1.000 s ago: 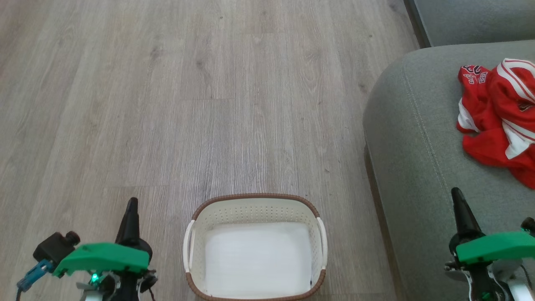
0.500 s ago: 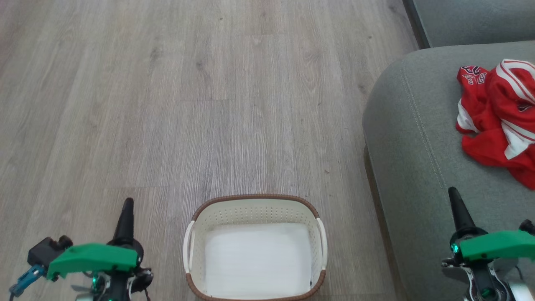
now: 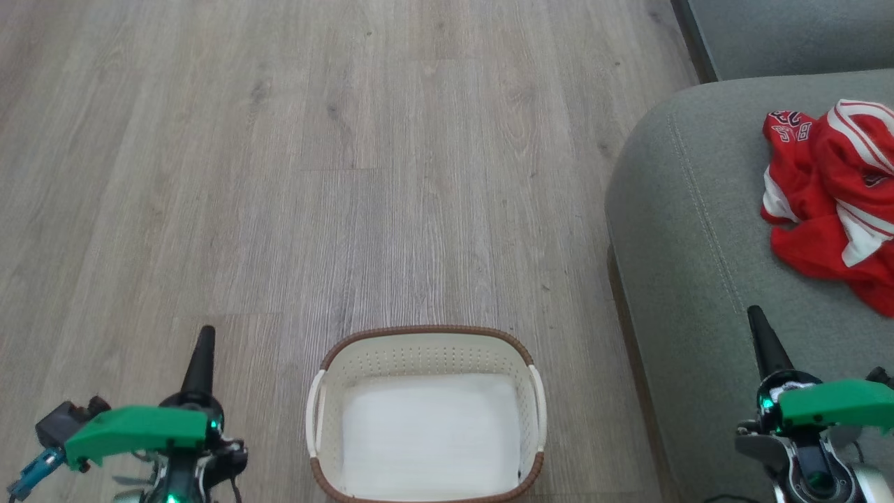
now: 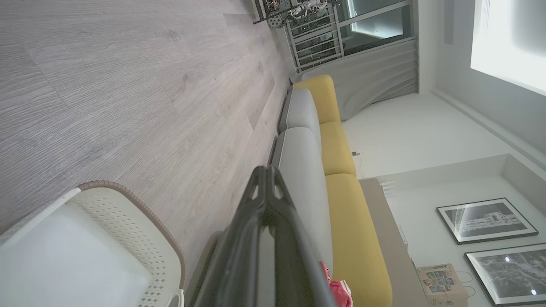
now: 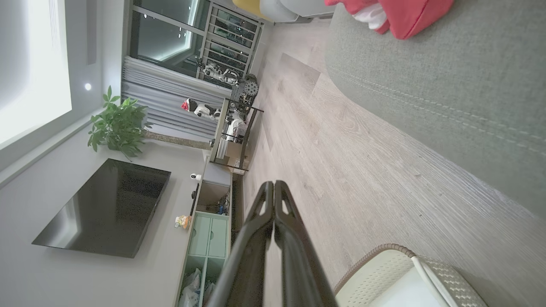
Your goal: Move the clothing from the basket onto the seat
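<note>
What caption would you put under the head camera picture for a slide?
Empty basket on the wood floor, red clothing heaped on the grey-green seat, left gripper and right gripper both shut.

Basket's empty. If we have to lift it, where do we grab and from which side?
Probably a white side handle of the basket: each bows clear of the perforated wall, leaving a gap for a finger. Come down from above on its outer side, since the basket stands upright on the floor.

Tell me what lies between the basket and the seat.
A bare strip of wood floor, seen in the head view; basket and seat stand apart.
</note>
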Motion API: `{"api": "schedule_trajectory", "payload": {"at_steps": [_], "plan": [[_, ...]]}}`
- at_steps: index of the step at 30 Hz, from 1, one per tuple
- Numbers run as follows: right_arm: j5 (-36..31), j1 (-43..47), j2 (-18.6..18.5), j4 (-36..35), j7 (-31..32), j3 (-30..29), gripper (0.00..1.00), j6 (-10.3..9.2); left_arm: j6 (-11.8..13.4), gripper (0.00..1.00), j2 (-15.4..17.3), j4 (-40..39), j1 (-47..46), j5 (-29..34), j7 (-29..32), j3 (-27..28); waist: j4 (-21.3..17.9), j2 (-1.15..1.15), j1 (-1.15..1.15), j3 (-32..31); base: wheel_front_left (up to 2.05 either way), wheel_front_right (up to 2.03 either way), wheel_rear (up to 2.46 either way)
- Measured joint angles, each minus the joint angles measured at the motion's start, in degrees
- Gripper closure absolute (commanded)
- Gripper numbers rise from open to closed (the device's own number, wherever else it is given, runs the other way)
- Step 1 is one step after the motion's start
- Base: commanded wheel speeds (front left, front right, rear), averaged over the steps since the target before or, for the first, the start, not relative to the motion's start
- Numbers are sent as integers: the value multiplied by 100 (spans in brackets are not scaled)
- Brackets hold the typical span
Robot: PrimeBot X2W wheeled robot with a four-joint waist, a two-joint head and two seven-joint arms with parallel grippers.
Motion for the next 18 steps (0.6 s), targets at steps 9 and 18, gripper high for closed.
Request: {"api": "schedule_trajectory", "payload": {"at_steps": [9, 18], "plan": [[509, -1, 93, 11, 175, -78, 100, 0, -98, 100, -8, 19, -59, -579, 148, 111, -4, 0, 0, -13, 0, 0, 0], [972, -25, 221, 36, 303, -164, 100, 0, -189, 100, -14, 38, -68, -1116, 302, 261, -8, 0, 0, -25, 0, 0, 0]]}}
